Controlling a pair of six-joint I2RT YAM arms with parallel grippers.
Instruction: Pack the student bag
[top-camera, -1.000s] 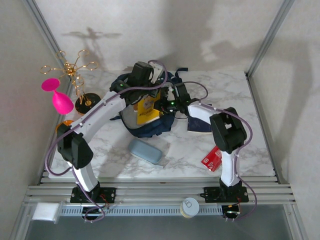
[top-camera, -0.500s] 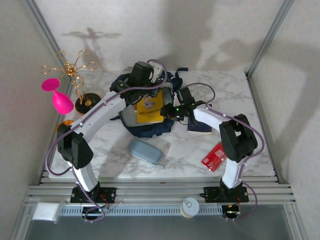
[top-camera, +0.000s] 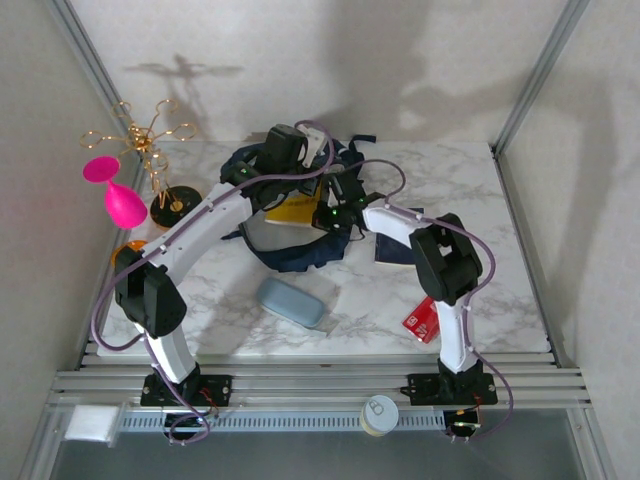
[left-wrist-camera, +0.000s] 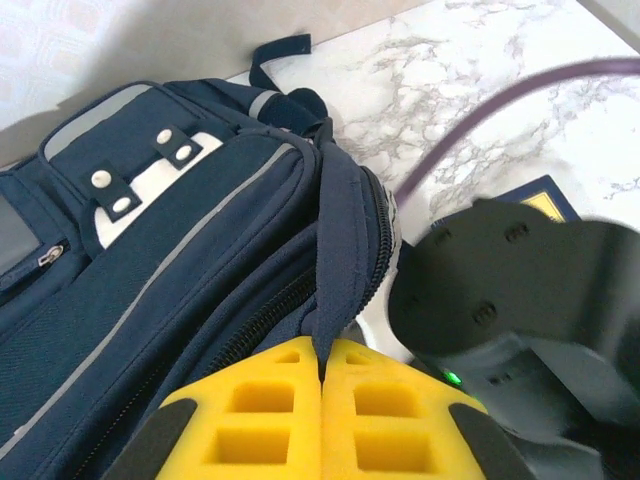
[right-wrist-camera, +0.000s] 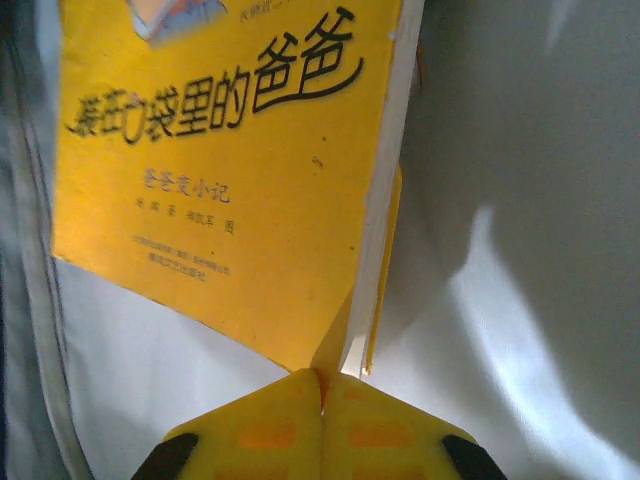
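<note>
**Book now deeper in bag, right gripper shifted left**

Since half a second ago the right gripper (right-wrist-camera: 322, 385) has moved left into the bag (top-camera: 300, 258). The yellow book (right-wrist-camera: 220, 170) shows less cover from above than it did. Left arm is about where it was.

- Right gripper: jaws closed tight at the book's bottom corner, not around its thickness. Pale grey bag lining sits around the book.
- Writing on the cover, black on yellow: the big title ends in "口袋里的爸爸", and the characters before that are warped. The next line reads roughly "爸爸变小记". The finer print below it is too small to read.
- Left gripper (left-wrist-camera: 322, 365): jaws closed on a fold of navy fabric at the bag's zipper edge.
- Bag position: far-middle of the marble table (top-camera: 450, 190), between the two wrists.
- Bag orientation: long axis runs roughly near to far, with the carry loop at the far end, slightly right. The striped front pocket and white snap patch face up in the left wrist view.
- Navy booklet (left-wrist-camera: 545, 195) lies on the table just right of the bag.
- Grey-blue case (top-camera: 292, 302) lies near the bag's near end, apart from it.
- Red pack (top-camera: 425, 320) is on the right side of the table, near its front edge; its print is unreadable.
</note>
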